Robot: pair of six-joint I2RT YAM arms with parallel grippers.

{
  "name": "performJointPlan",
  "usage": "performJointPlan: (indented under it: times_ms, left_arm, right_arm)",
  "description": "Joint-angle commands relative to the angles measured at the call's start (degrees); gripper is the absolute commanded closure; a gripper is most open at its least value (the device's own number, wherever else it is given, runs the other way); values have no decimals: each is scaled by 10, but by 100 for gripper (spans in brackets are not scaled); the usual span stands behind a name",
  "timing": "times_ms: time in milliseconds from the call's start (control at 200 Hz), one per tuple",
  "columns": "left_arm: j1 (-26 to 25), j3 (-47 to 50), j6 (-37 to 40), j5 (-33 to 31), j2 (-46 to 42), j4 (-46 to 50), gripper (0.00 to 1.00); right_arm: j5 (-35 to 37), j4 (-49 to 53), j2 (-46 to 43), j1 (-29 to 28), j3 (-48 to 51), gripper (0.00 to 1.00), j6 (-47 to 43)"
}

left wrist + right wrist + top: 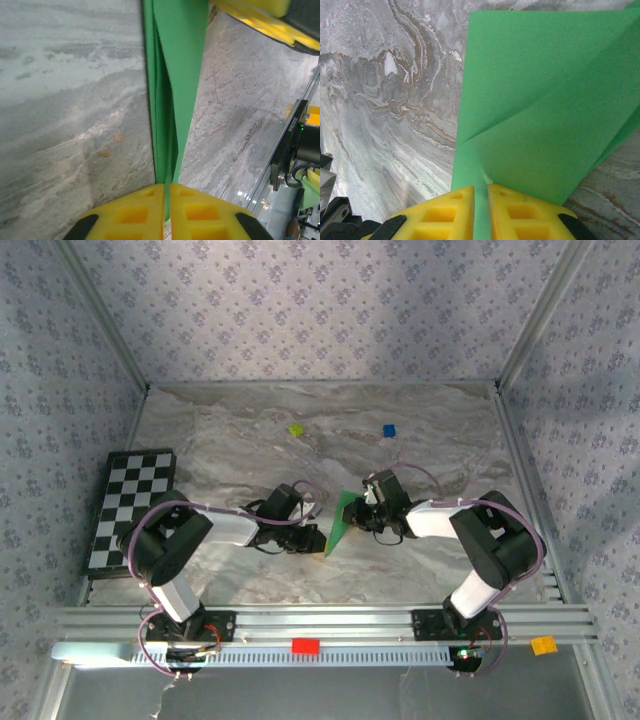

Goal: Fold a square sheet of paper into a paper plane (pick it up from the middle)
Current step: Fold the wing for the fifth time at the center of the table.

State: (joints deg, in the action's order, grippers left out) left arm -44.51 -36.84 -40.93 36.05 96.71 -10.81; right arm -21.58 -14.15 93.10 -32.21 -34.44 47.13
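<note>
At the centre of the overhead frame, the folded green sheet of paper (342, 520) is on edge between the two arms, over the marbled desk (230, 440). The left fingers (125, 215), at the bottom of the left wrist frame, are slightly open around its layered edge. The right fingers (520, 217), at the bottom of the right wrist frame, grasp the creased paper from the opposite side. Farther up the overhead frame lie a yellow-green block (296, 429) and a blue block (389, 429); a checkerboard (135, 505) lies at the left.
</note>
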Motion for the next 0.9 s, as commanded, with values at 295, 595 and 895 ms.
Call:
performJointPlan:
  times_ms: [295, 595, 895]
  left_arm:
    - [7, 0, -32, -80, -140, 69, 85]
    - [-2, -76, -44, -15, -57, 23, 96]
    - [-9, -101, -52, -4, 19, -8, 98]
  right_arm:
    - [28, 60, 22, 2, 10, 83, -1]
    - [22, 50, 27, 4, 12, 83, 1]
    - [15, 44, 35, 7, 9, 83, 4]
